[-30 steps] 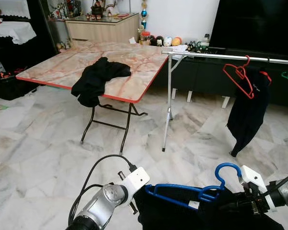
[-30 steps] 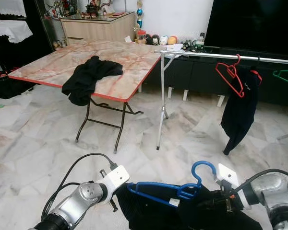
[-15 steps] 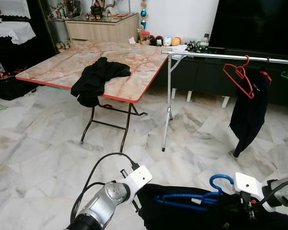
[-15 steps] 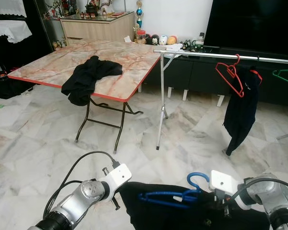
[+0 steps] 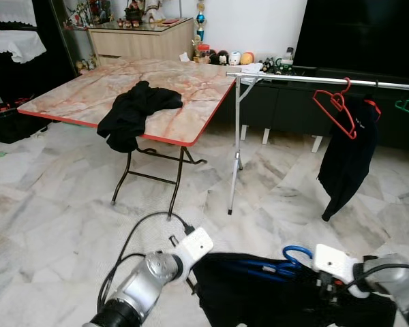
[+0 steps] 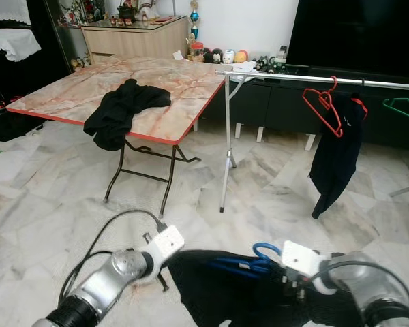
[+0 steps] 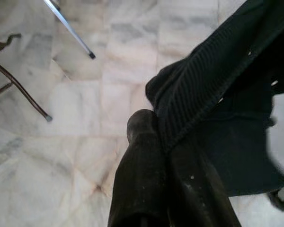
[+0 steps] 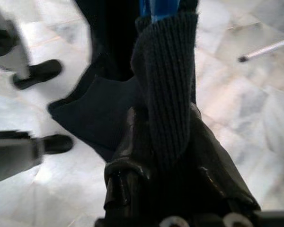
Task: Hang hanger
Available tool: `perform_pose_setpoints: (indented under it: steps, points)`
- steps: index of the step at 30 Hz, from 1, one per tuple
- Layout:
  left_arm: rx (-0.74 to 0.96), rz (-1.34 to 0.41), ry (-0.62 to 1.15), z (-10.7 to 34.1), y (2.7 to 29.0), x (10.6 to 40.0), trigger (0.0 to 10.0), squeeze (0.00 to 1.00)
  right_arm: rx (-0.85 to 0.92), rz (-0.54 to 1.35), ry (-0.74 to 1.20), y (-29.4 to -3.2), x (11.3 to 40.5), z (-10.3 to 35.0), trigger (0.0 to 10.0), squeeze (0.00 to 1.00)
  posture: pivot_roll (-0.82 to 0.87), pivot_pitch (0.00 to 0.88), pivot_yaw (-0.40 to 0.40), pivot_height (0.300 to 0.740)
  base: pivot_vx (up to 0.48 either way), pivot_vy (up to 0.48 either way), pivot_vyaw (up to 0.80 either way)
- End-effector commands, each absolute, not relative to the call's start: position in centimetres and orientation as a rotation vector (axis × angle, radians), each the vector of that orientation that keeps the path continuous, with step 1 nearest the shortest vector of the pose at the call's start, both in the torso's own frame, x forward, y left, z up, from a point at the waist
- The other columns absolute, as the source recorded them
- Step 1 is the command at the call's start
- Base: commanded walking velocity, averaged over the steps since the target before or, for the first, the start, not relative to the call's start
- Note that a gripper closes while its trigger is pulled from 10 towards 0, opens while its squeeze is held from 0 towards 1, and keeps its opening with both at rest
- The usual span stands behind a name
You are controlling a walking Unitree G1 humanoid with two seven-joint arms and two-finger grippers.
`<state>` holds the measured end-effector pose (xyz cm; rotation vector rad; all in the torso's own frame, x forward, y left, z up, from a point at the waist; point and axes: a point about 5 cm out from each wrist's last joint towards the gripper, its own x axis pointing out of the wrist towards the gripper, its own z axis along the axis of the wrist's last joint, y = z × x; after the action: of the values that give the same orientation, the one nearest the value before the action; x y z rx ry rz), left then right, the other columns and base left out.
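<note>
Carry step: black garment with blue hanger (image 5: pixel 296 253) is pinched by both right gripper (image 8: pixel 168 137) and left gripper (image 7: pixel 163 142). Next, it must be raised to the far-right rail (image 5: pixel 313 80).

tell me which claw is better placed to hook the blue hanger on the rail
Right. The right claw is clamped on the black garment near the blue hanger's hook, and the rail runs on that side. The left claw also pinches the black garment.

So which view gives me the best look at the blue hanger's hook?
Left eye view: the blue hanger's hook curves up clear of the black garment. Right eye view shows it too. Right wrist view catches a blue sliver; left wrist view, just garment.
</note>
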<state>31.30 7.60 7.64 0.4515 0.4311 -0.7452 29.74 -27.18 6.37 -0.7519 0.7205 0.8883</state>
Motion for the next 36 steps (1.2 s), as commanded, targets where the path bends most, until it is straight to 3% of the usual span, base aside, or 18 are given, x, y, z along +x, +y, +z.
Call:
perform_pose_setpoints:
  steps: [1,10,19,26,27,28,29,30,31,32,36]
  points:
    - [0.436,-0.717,0.403,9.2,8.7,32.0,0.0,0.00,-0.793,0.811,0.760,-28.0,30.0,6.6,0.0,0.00,0.10,0.000,0.002,0.740,0.000,0.000,0.00]
    - [0.384,-0.836,0.359,11.4,7.2,31.1,0.0,0.00,-0.748,0.802,0.662,-24.3,31.7,6.5,0.0,0.00,0.12,0.000,-0.011,0.740,0.000,0.000,0.00]
    - [0.371,-0.961,0.342,12.3,5.6,29.2,0.0,0.00,-0.457,0.701,0.529,-18.4,33.9,6.4,0.0,0.00,0.16,0.000,-0.020,0.740,0.000,0.000,0.00]
    - [0.389,-1.068,0.362,11.6,4.4,27.6,0.0,0.00,-0.340,0.567,0.498,-16.8,34.9,6.7,0.0,0.00,0.17,0.000,-0.019,0.740,0.000,0.000,0.00]
    - [0.402,-1.114,0.362,11.4,4.0,27.0,0.0,0.51,-0.347,0.539,0.491,-16.5,35.1,6.8,0.0,0.00,0.17,0.000,-0.016,0.740,0.000,0.000,0.00]
    - [0.404,-1.123,0.362,11.4,4.0,26.9,0.0,0.51,-0.349,0.532,0.489,-16.4,35.2,6.8,0.0,0.00,0.17,0.000,-0.016,0.740,0.000,0.000,0.00]
    - [0.404,-1.167,0.377,11.1,3.7,26.3,1.6,1.00,-0.331,0.531,0.480,-15.9,35.3,6.9,0.0,0.00,0.17,0.000,-0.012,0.740,0.000,0.000,0.00]
    - [0.405,-1.188,0.382,11.0,3.6,26.1,5.1,1.00,-0.323,0.532,0.477,-15.6,35.4,6.9,0.0,0.00,0.17,0.000,-0.014,0.740,0.000,0.000,0.00]
    - [0.408,-1.210,0.381,10.9,3.5,25.8,9.6,1.00,-0.319,0.534,0.474,-15.3,35.4,7.0,0.0,0.00,0.17,0.000,-0.013,0.740,0.000,0.000,0.00]
    - [0.410,-1.221,0.378,10.9,3.4,25.7,10.0,1.00,-0.319,0.537,0.471,-15.1,35.4,7.0,0.0,0.00,0.17,0.000,-0.012,0.740,0.000,0.000,0.00]
    - [0.419,-1.224,0.389,10.7,3.4,25.6,10.0,1.00,-0.310,0.550,0.449,-14.4,35.6,7.1,0.0,0.00,0.18,0.000,-0.014,0.740,0.000,0.000,0.00]
